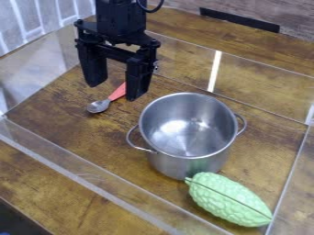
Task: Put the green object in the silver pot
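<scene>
Green toy vegetable (229,199): lies on the wood at the pot's foot, just beside or touching its base, tapered ends free; likely still to be lifted.
Silver pot (190,133): upright, mouth up, nothing seen inside, ready to receive; loop handles stick out on either side.
Spoon (108,98): red handle toward the arm, bowl on the wood, off to the pot's side; probably no part of this job.
Gripper (117,87): released, fingers spread, nothing between them, above the spoon, apart from the vegetable.
Edges: the pot's rim and near handle could catch a low crossing; passing over high looks safer.
Room: bare wood (135,184) beside the vegetable gives fingers space.
</scene>
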`<control>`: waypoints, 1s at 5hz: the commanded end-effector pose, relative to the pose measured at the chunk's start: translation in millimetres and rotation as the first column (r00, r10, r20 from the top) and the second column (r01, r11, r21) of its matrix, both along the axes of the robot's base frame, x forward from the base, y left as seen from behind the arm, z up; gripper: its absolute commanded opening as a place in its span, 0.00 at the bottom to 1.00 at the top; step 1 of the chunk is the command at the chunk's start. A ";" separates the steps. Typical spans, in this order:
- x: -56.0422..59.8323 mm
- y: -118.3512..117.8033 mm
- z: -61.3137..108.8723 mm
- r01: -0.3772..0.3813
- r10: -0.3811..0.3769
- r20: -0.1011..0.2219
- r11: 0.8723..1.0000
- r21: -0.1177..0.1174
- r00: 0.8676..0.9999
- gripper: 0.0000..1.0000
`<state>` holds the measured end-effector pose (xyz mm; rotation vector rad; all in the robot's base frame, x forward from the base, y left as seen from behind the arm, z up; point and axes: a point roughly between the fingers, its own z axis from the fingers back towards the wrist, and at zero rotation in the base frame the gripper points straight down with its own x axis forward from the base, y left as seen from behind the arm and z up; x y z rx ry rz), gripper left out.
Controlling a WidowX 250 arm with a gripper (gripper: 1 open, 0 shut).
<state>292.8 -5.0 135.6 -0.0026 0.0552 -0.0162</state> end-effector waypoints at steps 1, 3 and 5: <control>-1.7 -7.5 -13.5 0.031 -0.031 -0.031 1.000 -0.003 0.999 1.00; -8.2 -72.3 -23.6 0.438 -0.439 -0.003 0.897 0.067 0.899 1.00; -7.2 -122.7 -46.9 0.704 -0.712 0.037 0.700 0.116 0.702 1.00</control>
